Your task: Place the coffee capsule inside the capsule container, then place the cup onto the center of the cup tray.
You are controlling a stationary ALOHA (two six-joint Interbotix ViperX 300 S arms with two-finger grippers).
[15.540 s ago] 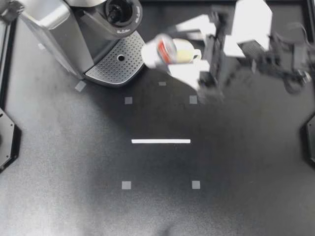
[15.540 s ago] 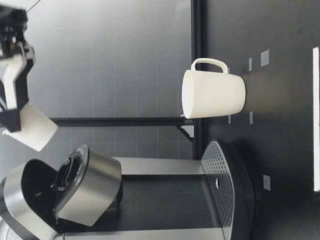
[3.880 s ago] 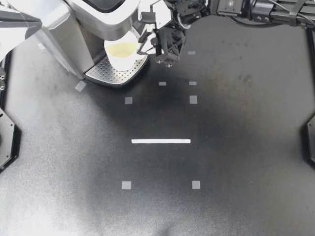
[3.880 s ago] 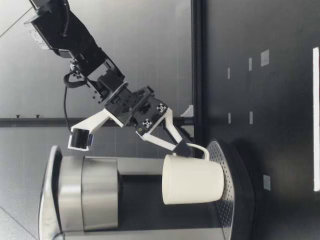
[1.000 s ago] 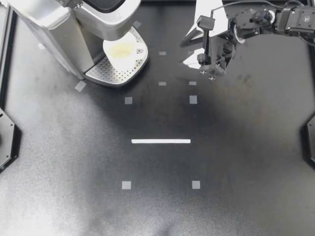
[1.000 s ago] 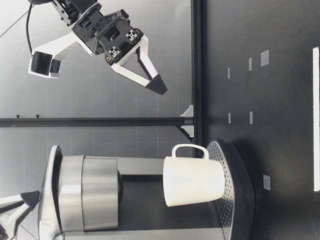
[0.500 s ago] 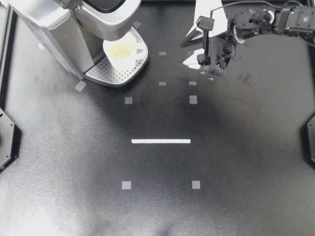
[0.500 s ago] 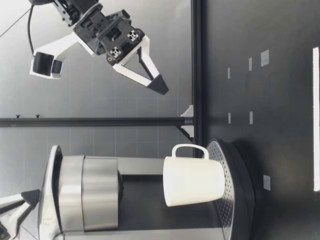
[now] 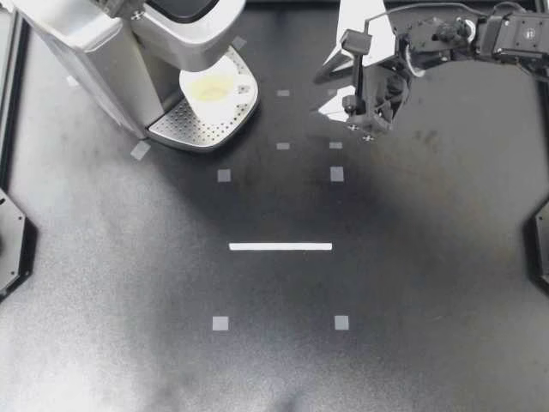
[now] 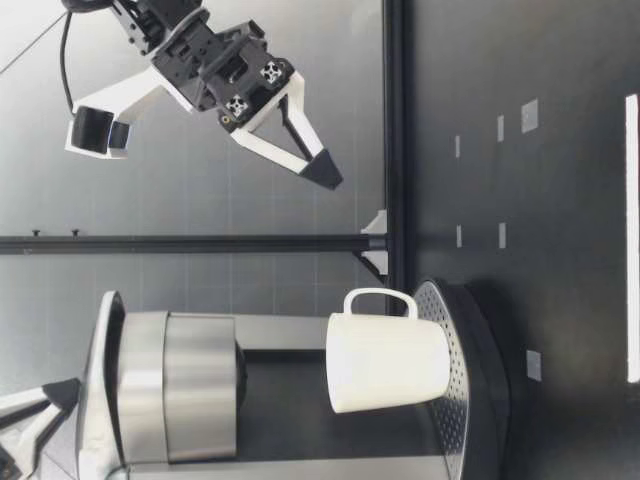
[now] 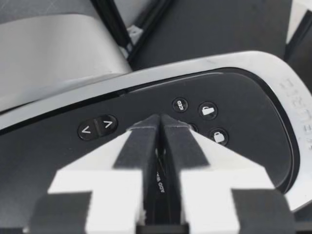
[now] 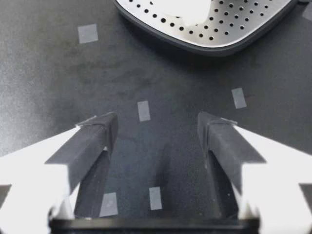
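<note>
Two tools, two very different postures. Over in the upper right of the top frame, my right tool hangs with its fingers spread wide and nothing between them, well apart from the cup. The low view has it high above the surface, so it is clear of everything. Its own wrist camera looks past those spread fingers at bare surface and tape marks, with the perforated cup tray ahead of it.

The cup stands upright on that tray, upper left of the top frame, tucked under the brew head of the coffee machine, handle turned toward the right tool's side. From above it seems to cover the middle of the tray, with bare perforations showing round the rim, so that half of the job reads as done.

Now the left tool: fingers pressed tight together into one blunt point, poised right over the machine's button panel. Whether the tips touch it, I can't tell. Pressed together like that suits pushing, not grasping, so my guess is it's there for the lid or a button.

That lid lies down flat, so the capsule container is hidden and the coffee capsule is nowhere in sight. I judge it's inside, under the lid, but no view proves it. Risk from here looks small: only a nudge on the machine shifting the cup
</note>
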